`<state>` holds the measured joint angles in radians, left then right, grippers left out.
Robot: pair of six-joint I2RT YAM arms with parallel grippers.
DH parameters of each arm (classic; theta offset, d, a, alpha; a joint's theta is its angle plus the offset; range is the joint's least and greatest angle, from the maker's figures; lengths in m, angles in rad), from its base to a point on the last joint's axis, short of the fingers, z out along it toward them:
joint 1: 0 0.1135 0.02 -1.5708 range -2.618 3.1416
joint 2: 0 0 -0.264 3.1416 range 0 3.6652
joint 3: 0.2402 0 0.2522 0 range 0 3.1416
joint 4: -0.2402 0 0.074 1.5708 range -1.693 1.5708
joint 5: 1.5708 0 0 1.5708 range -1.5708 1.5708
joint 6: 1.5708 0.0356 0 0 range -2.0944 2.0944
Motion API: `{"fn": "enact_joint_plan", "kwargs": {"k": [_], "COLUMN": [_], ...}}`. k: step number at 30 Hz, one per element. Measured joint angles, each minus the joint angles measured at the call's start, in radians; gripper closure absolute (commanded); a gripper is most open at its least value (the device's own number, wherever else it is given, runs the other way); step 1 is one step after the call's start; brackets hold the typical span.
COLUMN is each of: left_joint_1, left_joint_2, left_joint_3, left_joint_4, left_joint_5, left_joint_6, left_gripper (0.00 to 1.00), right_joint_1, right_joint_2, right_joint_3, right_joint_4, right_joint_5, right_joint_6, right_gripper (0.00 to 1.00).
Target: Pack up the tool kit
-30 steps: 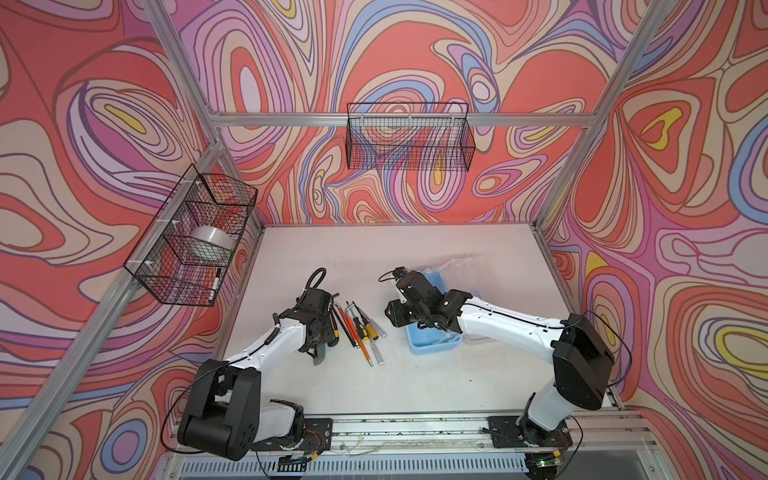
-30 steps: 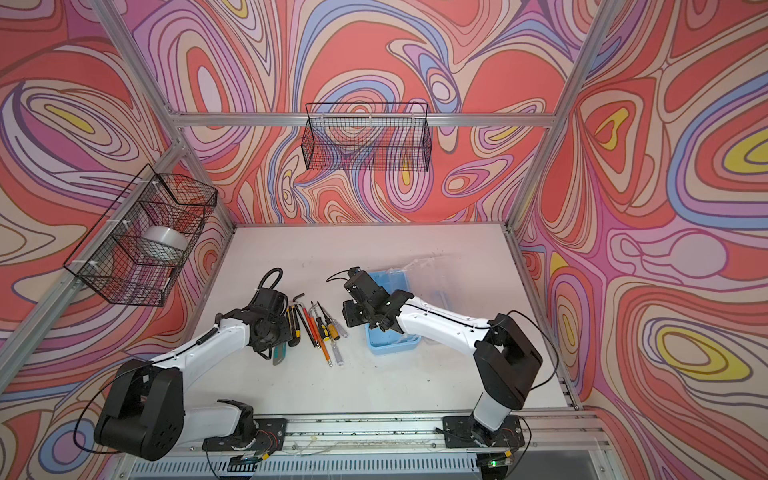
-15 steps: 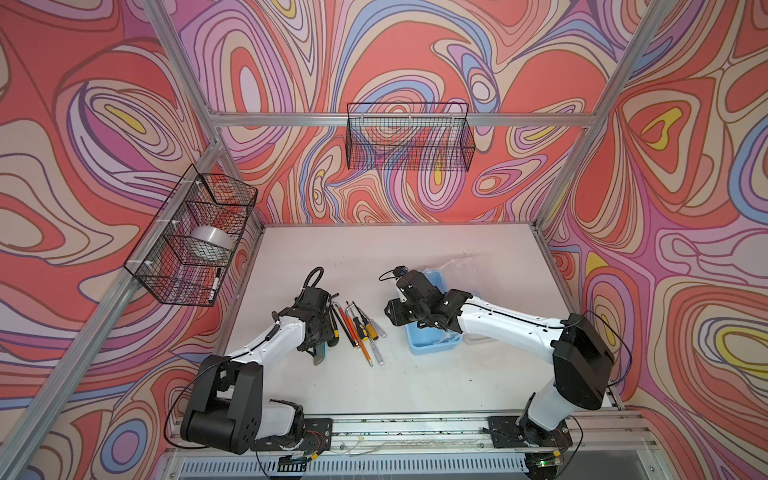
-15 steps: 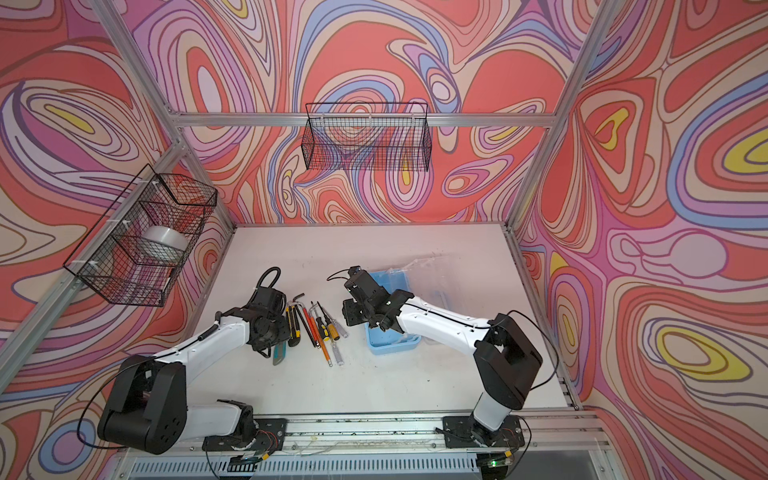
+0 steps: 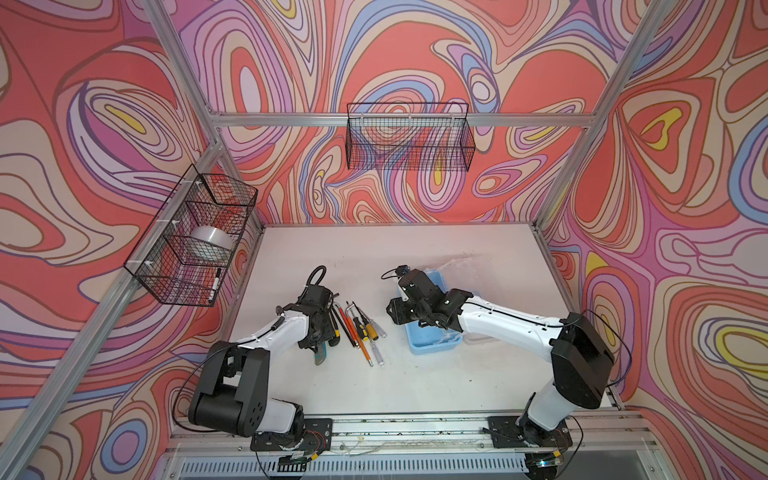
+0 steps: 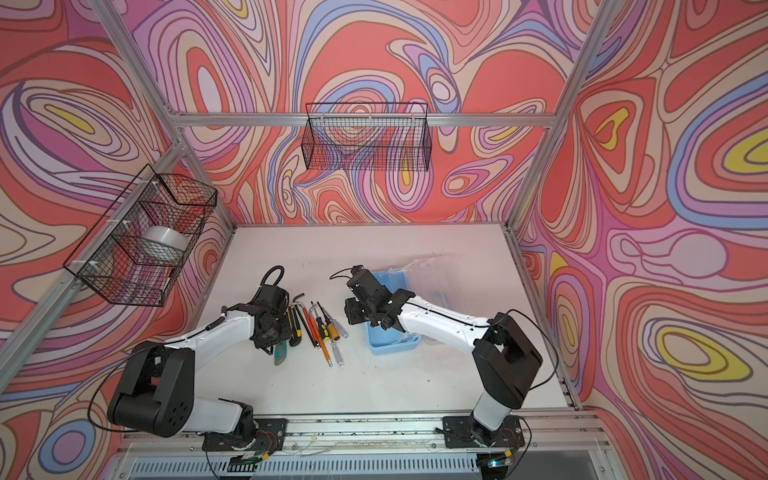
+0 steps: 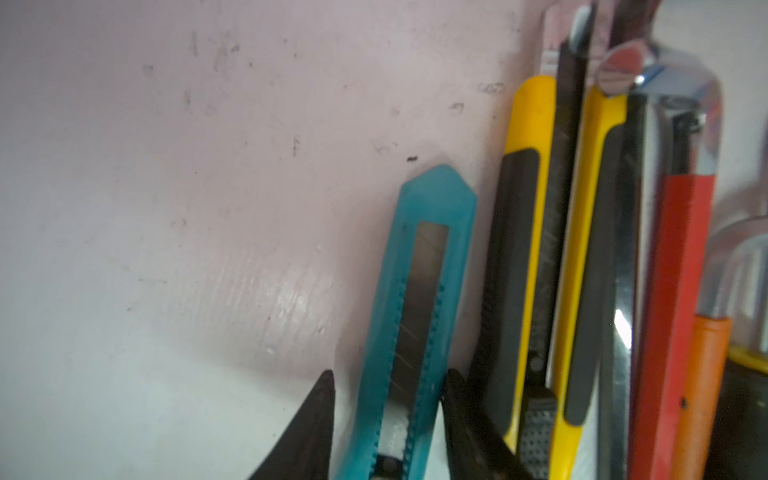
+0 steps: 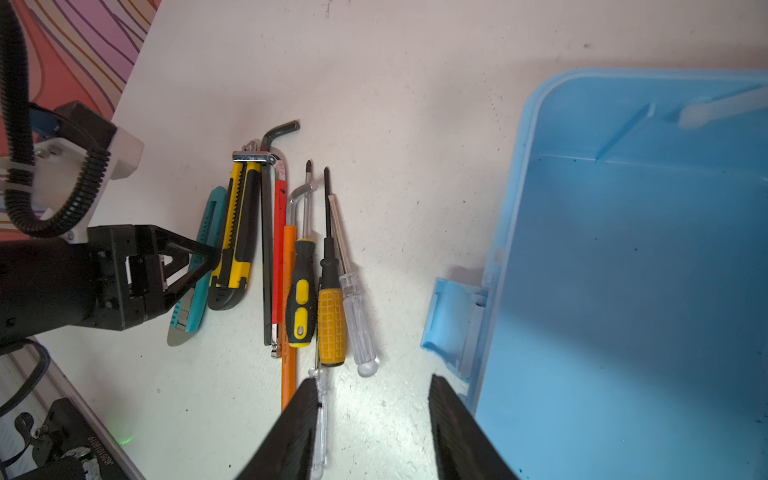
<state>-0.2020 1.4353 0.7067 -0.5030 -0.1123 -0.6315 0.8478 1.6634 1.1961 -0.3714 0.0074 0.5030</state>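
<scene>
White bench (image 5: 415, 257), scuffed. Teal utility knife (image 7: 428, 257) lies just beside the yellow knife (image 7: 532, 124), apart from the empty blue box (image 5: 434, 341). Left tool (image 7: 388, 399) is part-open and straddles the teal body, not clamped. Right tool (image 8: 374, 415) is open and empty. Knife judged light, stiff, slick: pinch the flat sides mid-body.

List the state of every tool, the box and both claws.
Blue box: open, looks empty.
Clear lid: swung back, open.
Teal knife: flat on the table, not yet gripped.
Yellow knife: flat, untouched.
Screwdrivers: lying in a row, unpacked.
Left claw: open, straddling the teal knife.
Right claw: open, empty.
</scene>
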Motion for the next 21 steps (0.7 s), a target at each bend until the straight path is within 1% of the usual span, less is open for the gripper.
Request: {"fn": "enact_joint_plan", "kwargs": {"k": [6,12,17,21], "left_joint_1": [0.000,0.000,0.000,0.000], "left_joint_2": [0.005,0.014,0.014,0.014], "left_joint_3": [0.001,0.003,0.003,0.005], "left_joint_4": [0.004,0.006,0.006,0.007], "left_joint_5": [0.000,0.003,0.008,0.009], "left_joint_6": [0.003,0.007,0.010,0.011], "left_gripper": [0.59,0.61,0.69,0.70], "right_joint_1": [-0.005,-0.011,-0.013,-0.014], "right_joint_2": [0.000,0.000,0.000,0.000], "right_joint_3": [-0.006,-0.006,-0.008,-0.012], "right_joint_4": [0.008,0.016,0.020,0.020], "right_joint_5": [0.000,0.000,0.000,0.000], "right_joint_6": [0.000,0.000,0.000,0.001], "right_gripper": [0.54,0.54,0.54,0.54]}}
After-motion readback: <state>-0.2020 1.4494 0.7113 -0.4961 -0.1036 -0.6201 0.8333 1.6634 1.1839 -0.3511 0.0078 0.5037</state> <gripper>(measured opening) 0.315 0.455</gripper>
